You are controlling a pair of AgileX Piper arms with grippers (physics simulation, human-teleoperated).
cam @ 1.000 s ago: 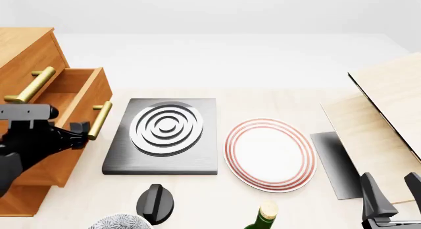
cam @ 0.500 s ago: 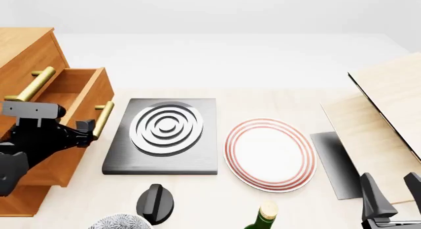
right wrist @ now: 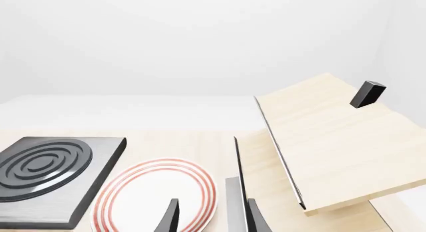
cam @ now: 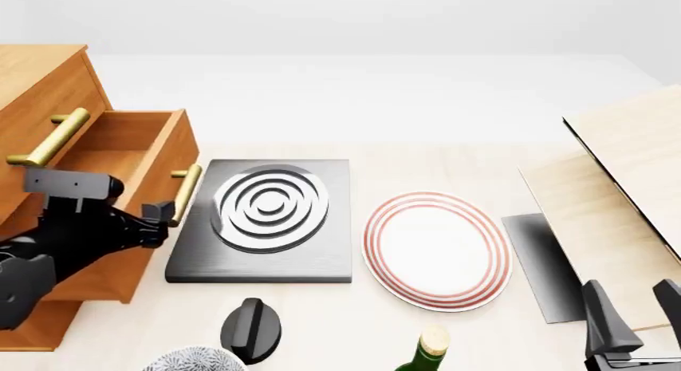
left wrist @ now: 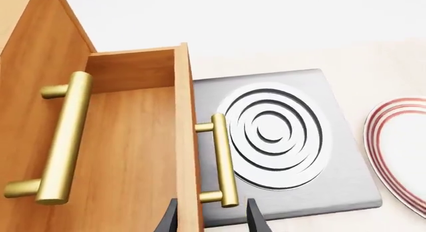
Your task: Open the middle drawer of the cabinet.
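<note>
Brass bar handle (left wrist: pixel 224 159) between my left gripper (left wrist: pixel 210 218) fingers looks rigid and slick, so I grip its lower end; closure unclear

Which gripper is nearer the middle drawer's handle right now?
Left. The left gripper is at the lower end of the middle drawer's handle, jaws straddling it. The right gripper sits far across the table, beyond the plate.

A simulated kitchen-like setting was rendered. This was shown by a hob plate (cam: pixel 263 219), a red-rimmed plate (cam: pixel 436 250) and a bottle (cam: pixel 428 353) laid on a pale bench (cam: pixel 426 159).
</note>
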